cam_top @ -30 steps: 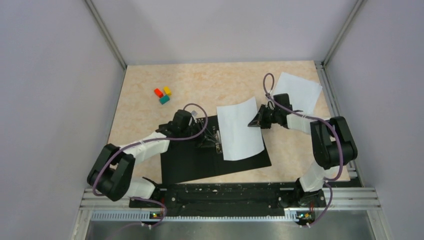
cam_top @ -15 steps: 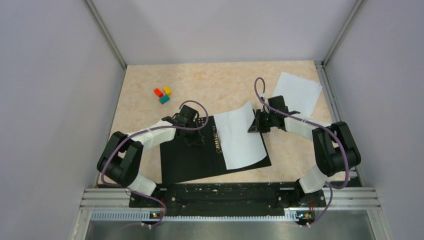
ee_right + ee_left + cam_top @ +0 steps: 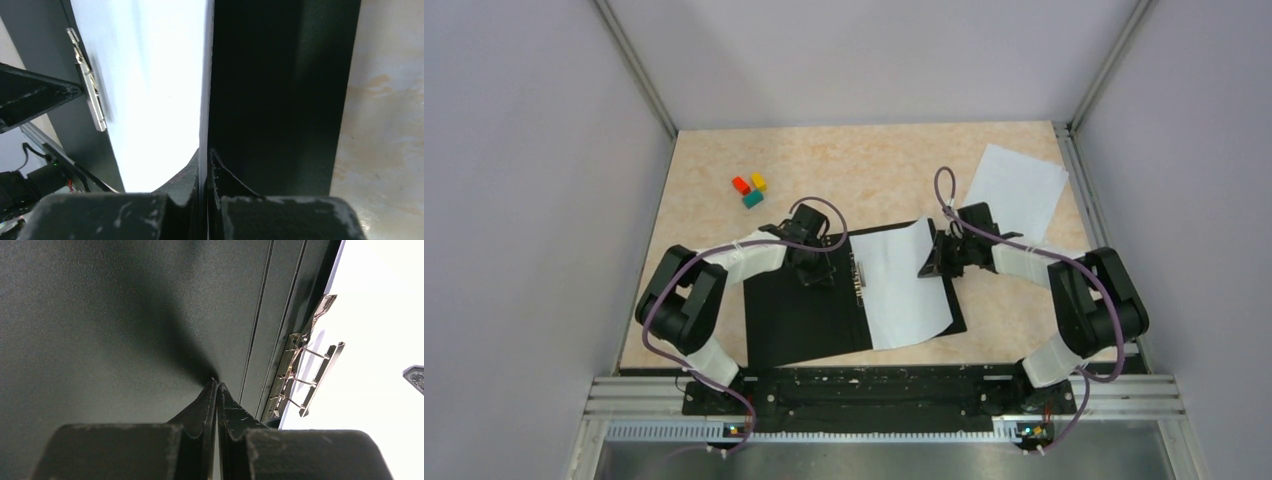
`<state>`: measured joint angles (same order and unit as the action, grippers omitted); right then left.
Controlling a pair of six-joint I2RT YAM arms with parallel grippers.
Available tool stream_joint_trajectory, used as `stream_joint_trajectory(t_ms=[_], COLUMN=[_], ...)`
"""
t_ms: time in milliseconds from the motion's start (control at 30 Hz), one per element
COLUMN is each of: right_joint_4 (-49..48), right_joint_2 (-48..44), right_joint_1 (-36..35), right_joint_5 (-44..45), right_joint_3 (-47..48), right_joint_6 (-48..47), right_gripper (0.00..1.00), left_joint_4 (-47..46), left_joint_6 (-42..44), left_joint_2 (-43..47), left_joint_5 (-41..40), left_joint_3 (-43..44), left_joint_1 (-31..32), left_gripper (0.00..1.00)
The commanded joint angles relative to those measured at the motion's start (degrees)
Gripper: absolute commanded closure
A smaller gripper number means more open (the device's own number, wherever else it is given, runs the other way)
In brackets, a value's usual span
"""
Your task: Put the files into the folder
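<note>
The folder (image 3: 804, 315) lies open at the table's middle, black inside up, its metal spine clip (image 3: 858, 275) raised. One white file (image 3: 899, 285) rests on the folder's right half with its right edge lifted, and my right gripper (image 3: 931, 262) is shut on that edge (image 3: 204, 125). The other file (image 3: 1016, 188) lies flat at the back right. My left gripper (image 3: 821, 272) is shut and holds nothing. Its tips (image 3: 216, 385) rest on the folder's left half (image 3: 125, 330), just left of the clip (image 3: 300, 375).
Red (image 3: 740, 185), yellow (image 3: 759, 182) and teal (image 3: 752, 199) blocks sit at the back left of the table. Bare tabletop (image 3: 385, 125) shows right of the folder. Metal rails and grey walls frame the table on all sides.
My left gripper has shut and drawn back along the folder's left half. The right gripper has carried the file's edge toward the front, and the sheet still reaches the spine clip.
</note>
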<state>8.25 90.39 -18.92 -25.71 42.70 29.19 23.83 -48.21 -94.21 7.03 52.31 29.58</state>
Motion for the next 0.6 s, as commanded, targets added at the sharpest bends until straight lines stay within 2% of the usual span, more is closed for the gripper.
stream_joint_trajectory(t_ms=[0, 233, 567], right_joint_4=[-2.7, -2.9, -1.0], right_joint_2=[-3.2, -4.5, -3.0], right_joint_1=[-1.4, -3.3, -3.3], right_joint_5=[0.0, 3.1, 7.9], right_joint_3=[-1.4, -3.1, 0.9], right_joint_6=[2.1, 3.7, 0.3], right_gripper=[1.0, 1.0, 1.0], left_joint_4=[0.1, 0.2, 0.4], left_joint_6=[1.3, 1.7, 2.9], left_joint_2=[-1.2, -1.8, -3.1], left_joint_5=[-1.0, -1.2, -1.1], left_joint_3=[2.0, 1.9, 3.5], left_joint_1=[0.0, -0.1, -0.1], left_gripper=[0.93, 0.94, 0.94])
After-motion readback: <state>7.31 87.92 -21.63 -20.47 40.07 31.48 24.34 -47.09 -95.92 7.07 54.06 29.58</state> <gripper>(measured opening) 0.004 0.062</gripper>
